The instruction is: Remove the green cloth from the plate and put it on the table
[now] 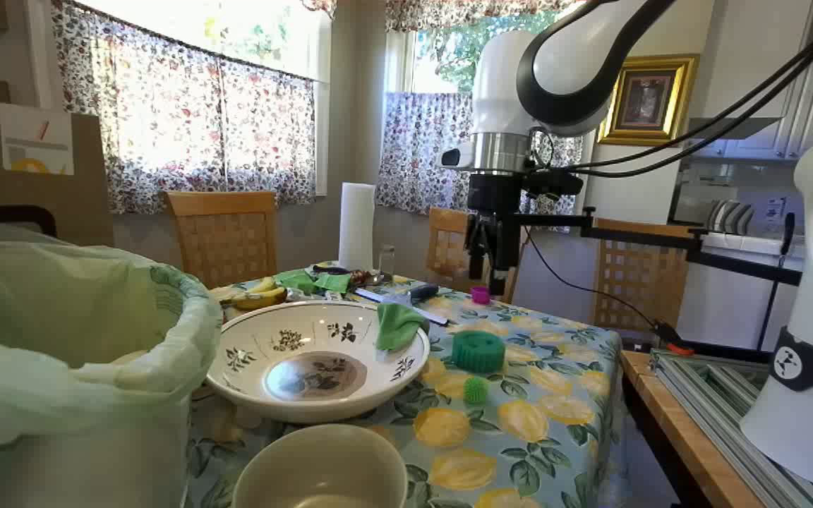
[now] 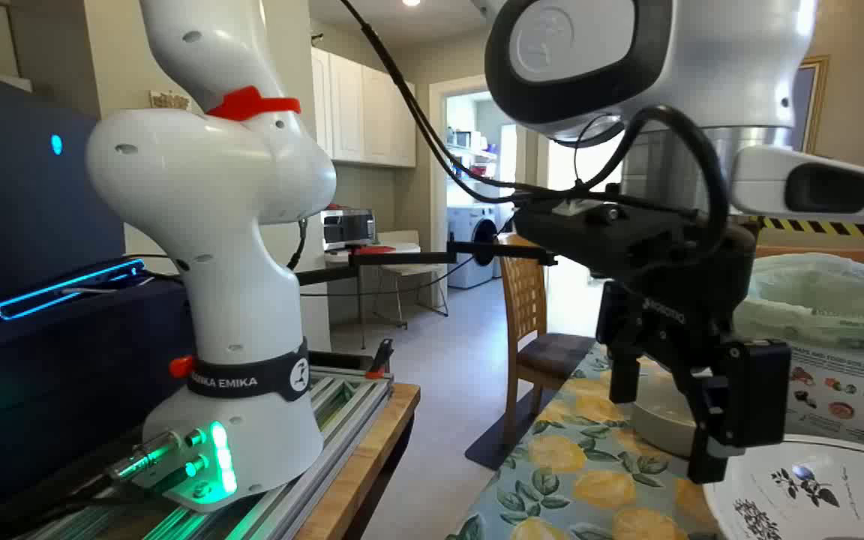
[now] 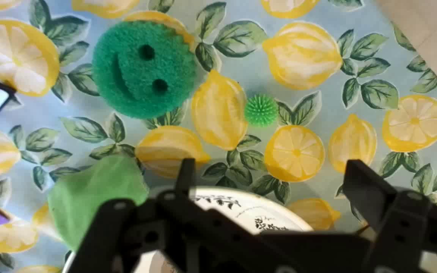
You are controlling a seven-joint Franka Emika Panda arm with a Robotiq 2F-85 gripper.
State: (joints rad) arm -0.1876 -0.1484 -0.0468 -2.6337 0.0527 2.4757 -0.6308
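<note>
My pincer (image 3: pixel 273 176) hangs spread, nothing between the tips; there's the cloth (image 3: pixel 95 189), lower left of the wrist view, draped over the rim of the plate (image 1: pixel 350 349). I'd slide that way, dip, nip cloth alone, lift straight; height's hard to read here.

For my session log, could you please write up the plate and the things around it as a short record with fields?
Plate: wide, white, dark plant motifs
Table: lemon-print covering
Green cloth: draped over the plate's rim
Gripper: open, raised above the table, holding nothing
On table beside plate: round green sponge with a smiling face; small spiky ball
Also near plate: beige bowl; lined bin
Task state: cloth not yet taken off the plate
</note>
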